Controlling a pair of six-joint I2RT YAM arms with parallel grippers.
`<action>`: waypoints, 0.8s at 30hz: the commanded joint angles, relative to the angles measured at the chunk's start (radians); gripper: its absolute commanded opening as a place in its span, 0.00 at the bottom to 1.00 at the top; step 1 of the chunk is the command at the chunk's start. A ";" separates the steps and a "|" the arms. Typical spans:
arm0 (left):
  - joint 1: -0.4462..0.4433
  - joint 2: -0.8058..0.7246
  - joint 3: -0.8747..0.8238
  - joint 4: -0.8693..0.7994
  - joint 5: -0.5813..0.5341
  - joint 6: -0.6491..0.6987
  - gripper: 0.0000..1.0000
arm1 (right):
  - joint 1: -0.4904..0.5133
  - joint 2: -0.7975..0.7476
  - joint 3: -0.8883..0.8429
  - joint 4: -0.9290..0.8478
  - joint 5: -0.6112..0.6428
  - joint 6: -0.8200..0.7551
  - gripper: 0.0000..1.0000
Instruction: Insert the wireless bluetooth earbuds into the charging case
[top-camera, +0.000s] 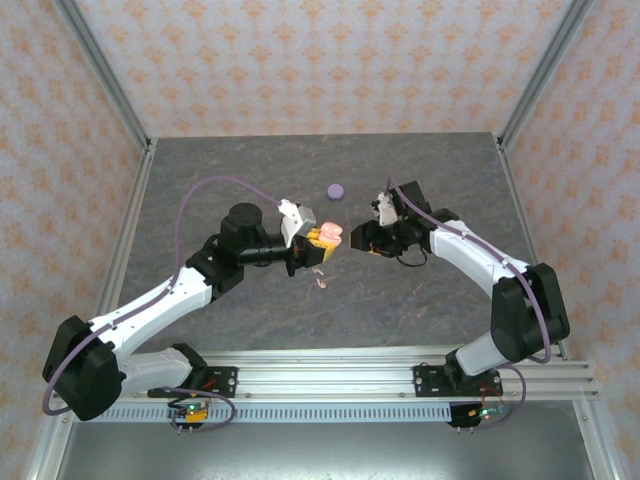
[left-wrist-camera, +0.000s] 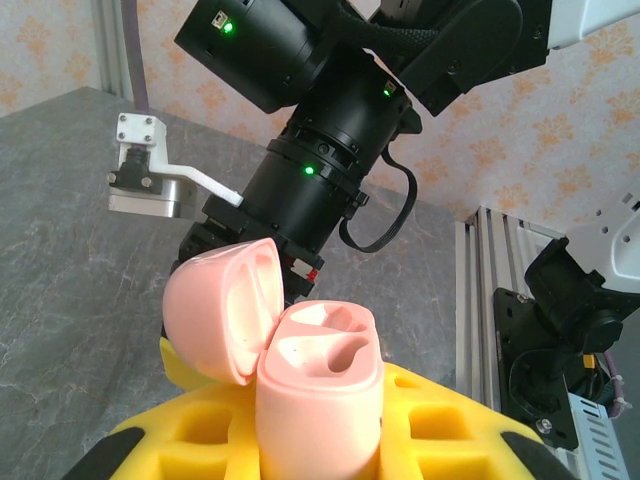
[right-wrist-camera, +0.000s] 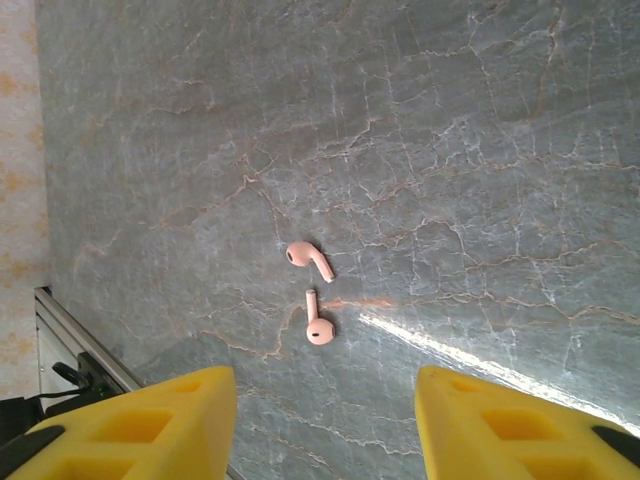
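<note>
Evidently nothing has been inserted yet. The pink charging case (left-wrist-camera: 320, 375) is held upright between the left fingers (left-wrist-camera: 480, 420), raised above the bench (top-camera: 200, 180). Its lid (left-wrist-camera: 220, 310) is swung open, and both moulded wells are seen to be empty. One pale pink earbud (right-wrist-camera: 308, 258) and a second earbud (right-wrist-camera: 319, 325) lie loose on the bench, just beside each other and apart from the case. They are below the right fingers (right-wrist-camera: 150, 425), which are partly open and hold nothing. A lilac case (top-camera: 336, 189) rests farther back; whether it is open cannot be told. Each bud is judged to need picking up and seating in a well.
</note>
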 joint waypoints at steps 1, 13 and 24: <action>0.003 -0.025 -0.004 0.034 0.021 -0.006 0.12 | 0.002 0.007 0.031 0.021 -0.030 0.004 0.51; 0.003 -0.035 -0.010 0.026 0.021 0.000 0.12 | 0.053 0.061 0.079 0.008 -0.033 -0.006 0.50; 0.003 -0.042 -0.011 0.014 0.024 0.008 0.12 | 0.111 0.152 0.142 -0.038 -0.039 -0.034 0.50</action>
